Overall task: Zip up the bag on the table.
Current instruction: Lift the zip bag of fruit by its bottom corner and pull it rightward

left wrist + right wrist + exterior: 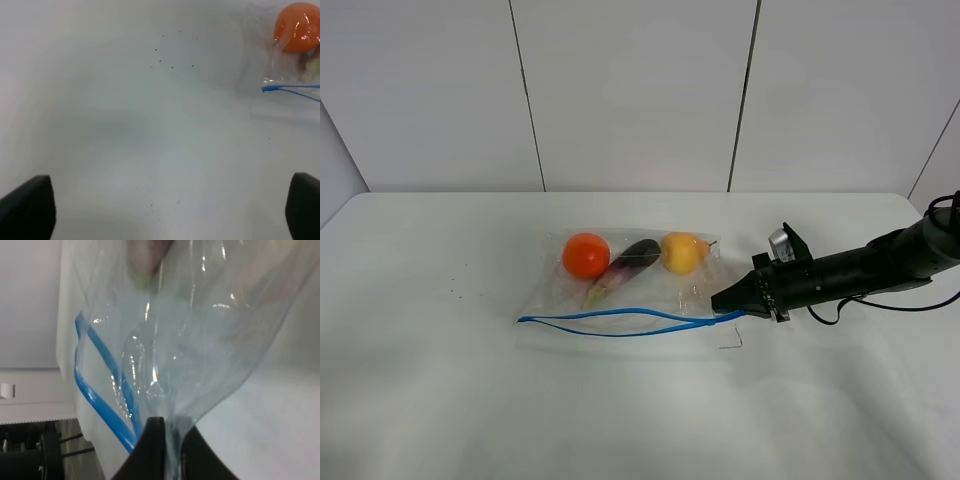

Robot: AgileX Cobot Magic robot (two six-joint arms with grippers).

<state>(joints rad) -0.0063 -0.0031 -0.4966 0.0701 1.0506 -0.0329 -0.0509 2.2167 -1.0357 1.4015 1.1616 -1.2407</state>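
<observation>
The clear bag (620,290) lies flat on the white table (440,380), holding an orange (586,255), a purple eggplant (625,265) and a yellow fruit (681,252). Its blue zipper strip (610,322) runs along the near edge, its two tracks parted in the middle. My right gripper (722,300) is at the bag's right end, by the zipper's end. In the right wrist view this gripper (170,427) is shut, pinching the clear plastic (200,340) beside the blue strip (95,385). My left gripper (170,210) is open over bare table, away from the bag's left corner (270,87).
A small thin wire-like mark (732,342) lies on the table just in front of the bag's right corner. A few dark specks (170,55) dot the tabletop left of the bag. White wall panels (640,90) stand behind the table's far edge.
</observation>
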